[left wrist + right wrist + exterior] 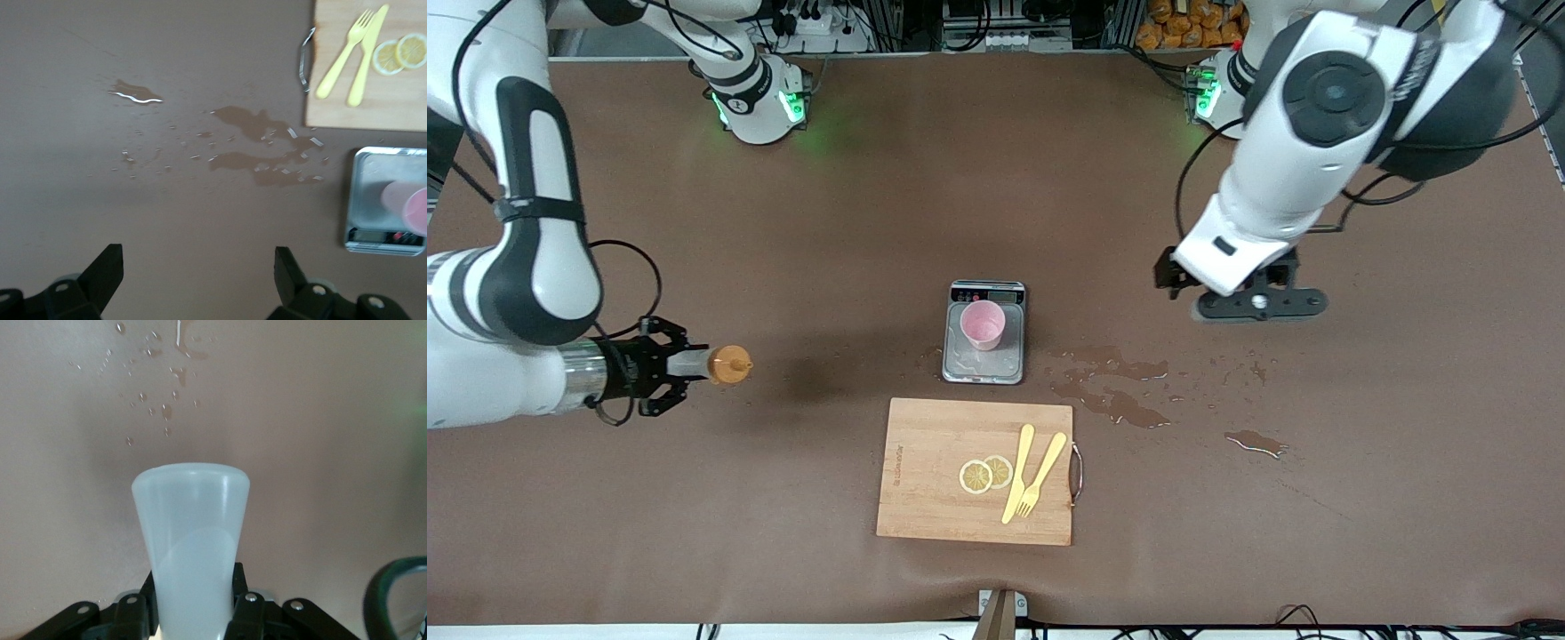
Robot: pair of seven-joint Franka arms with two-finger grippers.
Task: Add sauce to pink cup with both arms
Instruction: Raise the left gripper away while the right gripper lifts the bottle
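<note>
The sauce bottle (710, 364) has a translucent white body and an orange nozzle cap. It lies level in my right gripper (665, 365), over bare table at the right arm's end, with the cap pointing toward the scale. In the right wrist view the fingers are shut on the bottle's white body (191, 533); the cap does not show there. The pink cup (983, 324) stands upright on a small steel scale (984, 366) at the table's middle. My left gripper (1258, 302) hangs open and empty over the table at the left arm's end, with wet patches and the cup (408, 207) in its wrist view.
A wooden cutting board (925, 480) lies nearer the front camera than the scale, holding two lemon slices (985, 474), a yellow knife (1017, 473) and a yellow fork (1040, 476). Wet spill patches (1116, 404) spread from the scale toward the left arm's end.
</note>
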